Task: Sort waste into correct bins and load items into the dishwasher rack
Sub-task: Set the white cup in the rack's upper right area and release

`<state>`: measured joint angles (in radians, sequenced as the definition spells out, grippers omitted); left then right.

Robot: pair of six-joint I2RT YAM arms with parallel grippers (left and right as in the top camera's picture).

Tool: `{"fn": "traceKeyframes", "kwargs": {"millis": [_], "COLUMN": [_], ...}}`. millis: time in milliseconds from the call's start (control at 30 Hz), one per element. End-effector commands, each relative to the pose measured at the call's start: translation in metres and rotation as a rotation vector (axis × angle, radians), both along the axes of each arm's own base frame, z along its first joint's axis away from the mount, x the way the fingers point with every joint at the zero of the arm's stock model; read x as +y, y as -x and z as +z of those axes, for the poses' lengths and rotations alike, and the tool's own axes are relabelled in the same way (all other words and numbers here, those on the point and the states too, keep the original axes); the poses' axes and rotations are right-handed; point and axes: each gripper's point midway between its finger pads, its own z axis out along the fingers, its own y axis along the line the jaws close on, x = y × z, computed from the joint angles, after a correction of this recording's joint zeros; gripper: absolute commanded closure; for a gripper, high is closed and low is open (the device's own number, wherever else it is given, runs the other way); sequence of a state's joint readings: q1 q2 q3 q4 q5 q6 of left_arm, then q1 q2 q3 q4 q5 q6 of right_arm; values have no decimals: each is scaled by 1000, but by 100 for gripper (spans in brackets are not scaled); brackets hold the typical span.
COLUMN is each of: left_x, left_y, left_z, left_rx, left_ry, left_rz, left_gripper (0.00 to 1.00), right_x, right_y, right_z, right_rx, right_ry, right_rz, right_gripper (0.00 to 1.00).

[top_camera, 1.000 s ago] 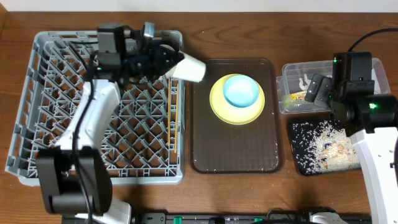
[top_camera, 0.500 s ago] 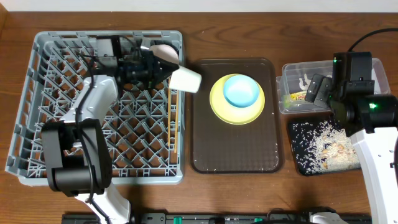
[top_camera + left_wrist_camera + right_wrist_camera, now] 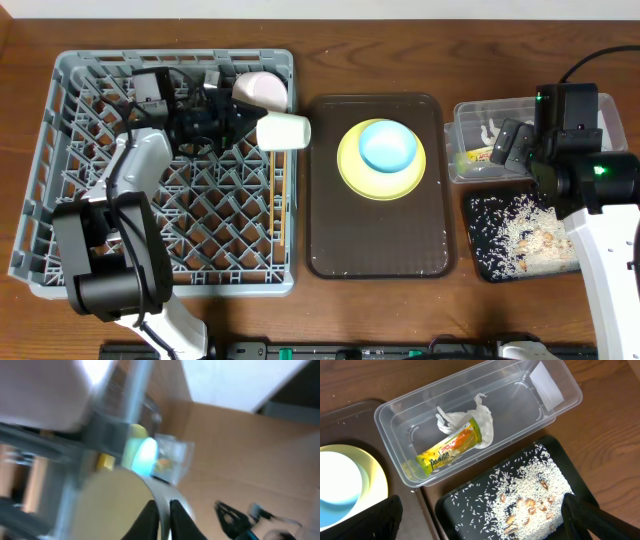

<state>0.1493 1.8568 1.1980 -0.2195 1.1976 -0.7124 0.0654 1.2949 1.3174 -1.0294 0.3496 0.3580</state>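
My left gripper [image 3: 248, 127] is shut on the rim of the small white cup [image 3: 284, 131] and holds it on its side over the right edge of the grey dishwasher rack [image 3: 90, 200]. In the left wrist view the fingers [image 3: 162, 516] pinch the cup wall [image 3: 107, 505]. A white bowl [image 3: 262, 90] sits in the rack's far right corner. Chopsticks [image 3: 283, 205] lie along the rack's right side. The light blue bowl [image 3: 387, 145] sits on the yellow plate [image 3: 350, 170]. My right gripper [image 3: 485, 520] is open and empty above the clear tub.
The plate stands on a dark brown serving tray [image 3: 380, 240]. The clear tub [image 3: 400, 420] holds the green-and-orange wrapper [image 3: 451, 449] and the white tissue [image 3: 470, 417]. The tub [image 3: 480, 110] and the black tray [image 3: 480, 250] sit at the right of the table.
My left gripper has drawn back left and down with the cup, from beside the serving tray to over the rack's right edge. The white bowl now shows. The right arm has not moved.
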Motion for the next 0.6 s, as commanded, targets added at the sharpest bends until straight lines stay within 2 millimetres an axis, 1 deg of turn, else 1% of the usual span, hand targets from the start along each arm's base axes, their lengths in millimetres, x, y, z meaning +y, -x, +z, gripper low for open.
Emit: {"fn": "traceKeyframes", "kwargs": {"millis": [0,33,67,133,167,267,400,467,533,567], "left_x": [15,18,20,24,25,28,38,45,51,54], "left_y": [2,3,4,6,5,3,-3,-6,-9,-9], "left_z": [-36,-39,-41,-46,-46,-42,-21,-6,9,19], "left_rx": [41,55,60,63,57,44,-11,-53,-97,-123], "left_ry": [-114,-127,-141,-165,-169,-172,-189,-221,-265,-292], "left_rz": [54,64,66,70,69,78,107,134,166,186], "left_gripper": [83,83,76,68,62,55,48,42,34,32], "right_x": [-3,-3,-3,-3,-3,-3,-3,-3,-3,-3], "right_y": [1,1,1,1,1,1,1,1,1,1], "right_z": [3,3,3,3,3,3,3,3,3,3], "right_rx": [-6,-6,-6,-6,-6,-6,-6,-6,-6,-6], "right_ry": [17,17,17,17,17,17,17,17,17,17], "right_rz": [-4,-4,-3,-3,-3,-3,-4,-3,-3,-3], "right_gripper": [1,1,1,1,1,1,1,1,1,1]}}
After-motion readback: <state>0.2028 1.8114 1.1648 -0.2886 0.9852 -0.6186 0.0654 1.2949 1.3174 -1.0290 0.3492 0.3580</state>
